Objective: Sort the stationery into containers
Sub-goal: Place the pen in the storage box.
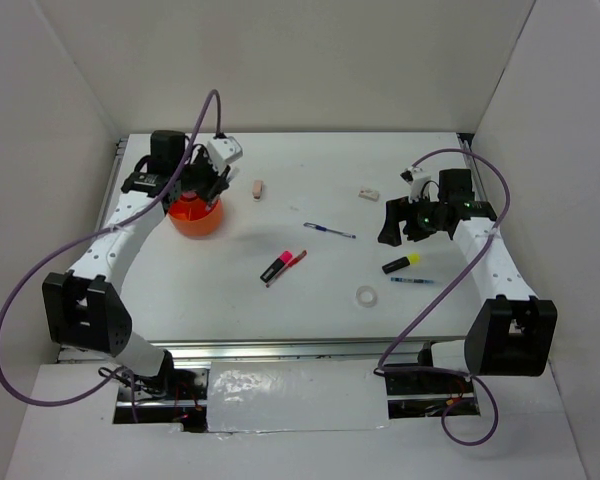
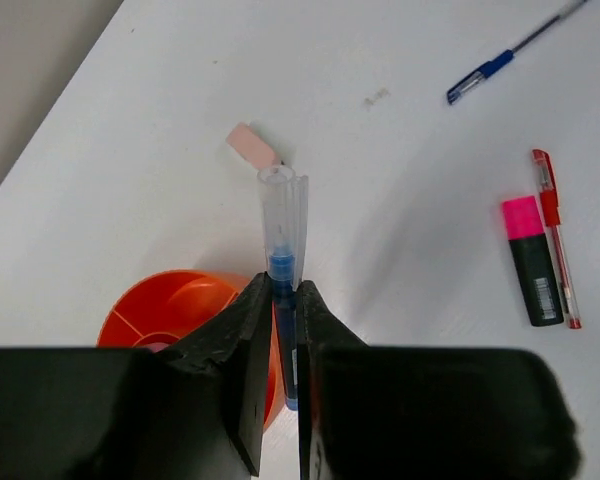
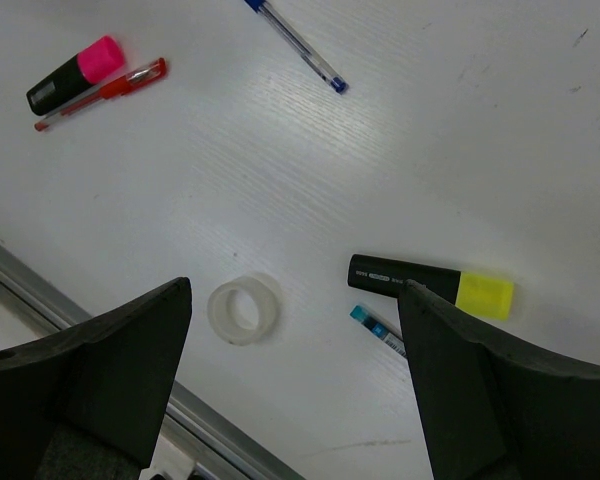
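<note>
I hold a blue pen [image 2: 283,215] clamped in the left gripper [image 2: 283,290] by the orange tub [image 2: 170,300]; the right gripper [image 3: 295,288] hangs spread apart near the yellow-black highlighter.

The white surface [image 1: 310,330] carries an orange tub [image 1: 195,218] near its far left corner, with a pink eraser [image 1: 259,189] just right of it. A small white eraser [image 1: 369,195] lies toward the far edge, and a blue pen [image 1: 330,231] lies near the middle. A pink highlighter [image 3: 72,76] and a red pen [image 3: 105,92] lie side by side at the centre. Toward the right edge a yellow-black highlighter [image 3: 430,283] lies beside a short blue pen [image 3: 375,325]. A clear tape ring [image 3: 244,310] sits closer to the near edge.
</note>
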